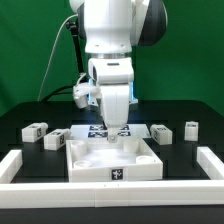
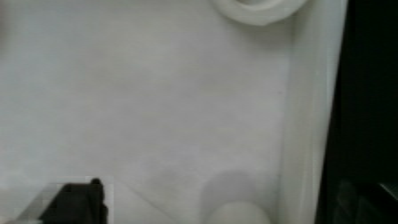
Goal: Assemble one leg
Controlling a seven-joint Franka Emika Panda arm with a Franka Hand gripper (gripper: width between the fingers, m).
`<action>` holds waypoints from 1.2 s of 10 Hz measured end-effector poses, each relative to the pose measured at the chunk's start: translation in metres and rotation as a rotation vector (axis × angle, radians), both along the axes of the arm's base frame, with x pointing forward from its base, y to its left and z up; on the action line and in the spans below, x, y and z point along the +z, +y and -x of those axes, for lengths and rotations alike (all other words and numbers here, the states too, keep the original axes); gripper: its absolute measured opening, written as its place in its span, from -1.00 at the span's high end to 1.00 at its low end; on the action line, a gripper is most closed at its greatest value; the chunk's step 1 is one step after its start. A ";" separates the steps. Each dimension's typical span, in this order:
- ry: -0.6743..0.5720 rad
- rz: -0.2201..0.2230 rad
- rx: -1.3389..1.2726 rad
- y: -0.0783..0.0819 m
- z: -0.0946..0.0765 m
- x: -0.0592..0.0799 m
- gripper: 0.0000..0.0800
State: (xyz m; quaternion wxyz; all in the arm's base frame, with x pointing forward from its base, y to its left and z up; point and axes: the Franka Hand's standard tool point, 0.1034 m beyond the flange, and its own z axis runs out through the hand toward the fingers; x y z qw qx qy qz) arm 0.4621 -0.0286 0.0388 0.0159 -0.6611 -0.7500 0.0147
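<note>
As the gripper (image 1: 113, 130) hangs low over the tabletop (image 1: 90, 168): the step in hand is judged to be the reach for the tabletop's far wall, since the open jaws straddle it.
Front rail (image 1: 110, 190): lower edge of the frame. It is a white border, and all travel belongs inside it.
Tabletop: lower centre, hollow side up, touching no leg. It must not be nudged before the jaws close.
Gripper: centre of the frame, just above the tabletop's far rim. The wrist view shows one dark finger (image 2: 75, 200) over the white floor. The other is not clear, but the jaws are spread. The tabletop's side wall shows between them.
Round socket (image 2: 258, 10): seen in the wrist view, close to the tabletop's side wall. It is probably a seat for a leg, so note its place before leaving.
Left inner leg (image 1: 55, 140): centre left, lying on the black table near the tabletop's corner. It looks the easiest next pick: rise first, then take it across its narrow sides.
Right inner leg (image 1: 160, 132): centre right, equally near.
Left outer leg (image 1: 35, 130): further towards the left edge.
Right outer leg (image 1: 192, 128): towards the right edge, well apart from the gripper.
Marker board (image 1: 98, 130): just behind the tabletop, partly hidden by the gripper. Do not touch it.
</note>
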 end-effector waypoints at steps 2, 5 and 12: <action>0.035 -0.006 -0.015 -0.007 0.011 -0.016 -0.62; 0.057 -0.011 -0.033 -0.012 0.018 -0.027 -0.62; 0.057 -0.011 -0.036 -0.013 0.018 -0.027 0.81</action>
